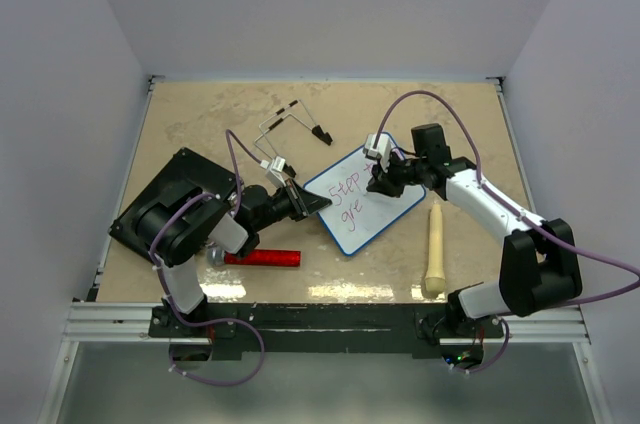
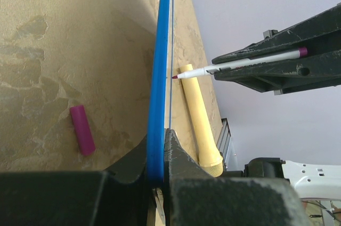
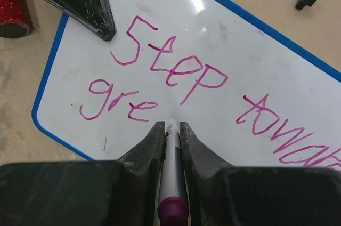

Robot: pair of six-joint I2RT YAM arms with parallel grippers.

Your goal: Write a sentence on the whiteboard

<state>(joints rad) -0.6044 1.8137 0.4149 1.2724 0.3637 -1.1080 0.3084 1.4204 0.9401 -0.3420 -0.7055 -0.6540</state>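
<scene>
Now the right gripper (image 3: 170,126) squeezes a marker (image 3: 171,183), its tip just after "gre". The left gripper (image 2: 158,142) pinches the whiteboard (image 3: 229,39) by its blue rim. The sentence (image 3: 176,71) reads "Step towa", then "gre" below. The whiteboard is held above the table (image 1: 450,114), between both arms.

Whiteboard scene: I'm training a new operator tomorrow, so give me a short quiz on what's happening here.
1. True or false: the left gripper clamps the whiteboard by its rim.
2. The right gripper holds: A) a marker B) an eraser C) nothing.
3. Fill in: the sentence's second line so far reads "___".
Key: 1 true; 2 A; 3 gre.
</scene>
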